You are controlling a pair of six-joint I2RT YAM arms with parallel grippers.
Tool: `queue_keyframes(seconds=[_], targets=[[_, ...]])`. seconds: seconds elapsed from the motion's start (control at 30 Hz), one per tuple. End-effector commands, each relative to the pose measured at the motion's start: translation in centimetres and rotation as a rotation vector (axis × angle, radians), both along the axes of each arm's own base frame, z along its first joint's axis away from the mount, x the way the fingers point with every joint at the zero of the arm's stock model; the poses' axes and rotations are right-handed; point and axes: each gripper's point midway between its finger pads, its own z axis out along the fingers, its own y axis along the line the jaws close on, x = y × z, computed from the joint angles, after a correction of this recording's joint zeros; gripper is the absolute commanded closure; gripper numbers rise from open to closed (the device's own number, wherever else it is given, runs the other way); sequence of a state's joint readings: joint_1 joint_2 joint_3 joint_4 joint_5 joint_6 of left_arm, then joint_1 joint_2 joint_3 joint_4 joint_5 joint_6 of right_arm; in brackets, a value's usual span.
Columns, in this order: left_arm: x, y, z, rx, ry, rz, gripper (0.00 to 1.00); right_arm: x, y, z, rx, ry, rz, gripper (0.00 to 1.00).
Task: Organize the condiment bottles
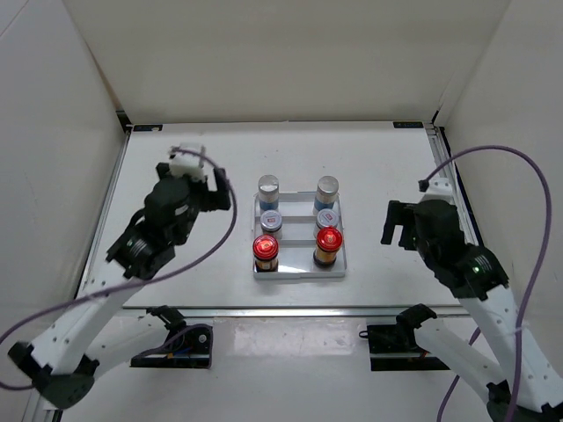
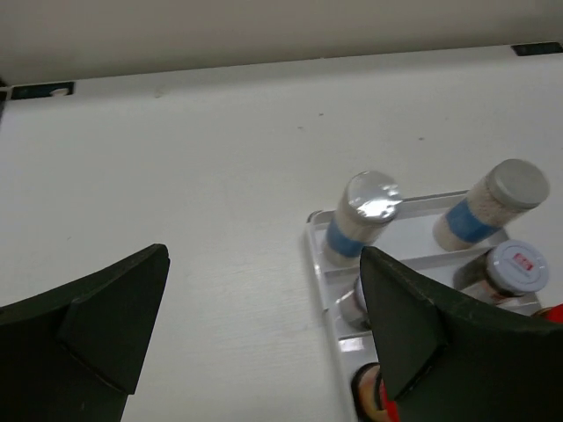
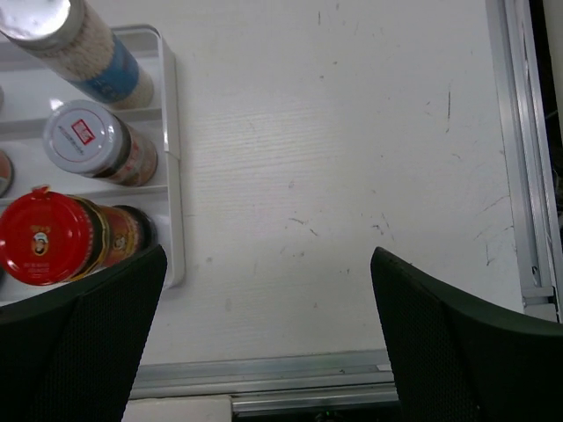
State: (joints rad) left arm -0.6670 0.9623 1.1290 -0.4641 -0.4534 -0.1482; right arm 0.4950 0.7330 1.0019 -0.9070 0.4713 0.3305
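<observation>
Six condiment bottles stand in two columns on the white stepped tray (image 1: pixel 299 273). The silver-capped, blue-labelled pair (image 1: pixel 268 187) (image 1: pixel 327 187) is at the back. The white-lidded pair (image 1: pixel 271 220) (image 1: pixel 327 217) is in the middle. The red-capped amber pair (image 1: pixel 265 249) (image 1: pixel 328 239) is at the front. My left gripper (image 1: pixel 218 189) is open and empty, left of the tray. My right gripper (image 1: pixel 396 225) is open and empty, right of the tray. The left wrist view shows the gripper (image 2: pixel 264 325) over bare table, and its right finger (image 2: pixel 440 325) hides part of the left column. The right wrist view shows the gripper (image 3: pixel 268 325) beside the right column's red cap (image 3: pixel 48 237).
White walls enclose the table on three sides. A metal rail (image 3: pixel 352 378) runs along the near edge and another (image 3: pixel 519 149) along the right side. The arm base mounts (image 1: pixel 176 345) (image 1: pixel 400 341) sit below the near edge.
</observation>
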Motion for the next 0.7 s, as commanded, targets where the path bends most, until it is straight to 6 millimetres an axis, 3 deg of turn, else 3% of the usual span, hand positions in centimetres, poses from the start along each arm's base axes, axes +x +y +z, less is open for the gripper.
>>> queue_keyframes(seconds=[0.0, 0.03, 0.07, 0.17, 0.27, 0.67], targets=[[-2.0, 4.7, -4.6, 0.152, 0.035, 0.123, 0.0, 0.0, -0.1, 1.6, 0.034, -0.088, 0.005, 0.0], [-2.4, 5.5, -5.2, 0.169, 0.035, 0.136, 0.0, 0.0, -0.1, 1.6, 0.034, -0.088, 0.005, 0.0], [-2.9, 6.0, -7.3, 0.198, 0.061, 0.146, 0.0, 0.0, -0.1, 1.6, 0.034, -0.088, 0.005, 0.0], [-3.7, 6.7, -7.7, 0.197, 0.03, 0.144, 0.0, 0.2, -0.2, 1.4, 0.033, -0.083, -0.01, 0.0], [-3.8, 6.9, -7.0, 0.184, 0.005, 0.161, 0.0, 0.0, -1.5, 1.7, 0.045, -0.133, -0.101, 0.0], [-4.3, 9.5, -5.3, 0.149, -0.07, 0.291, 0.0, 0.3, -1.2, 2.1, 0.07, -0.18, -0.089, 0.0]])
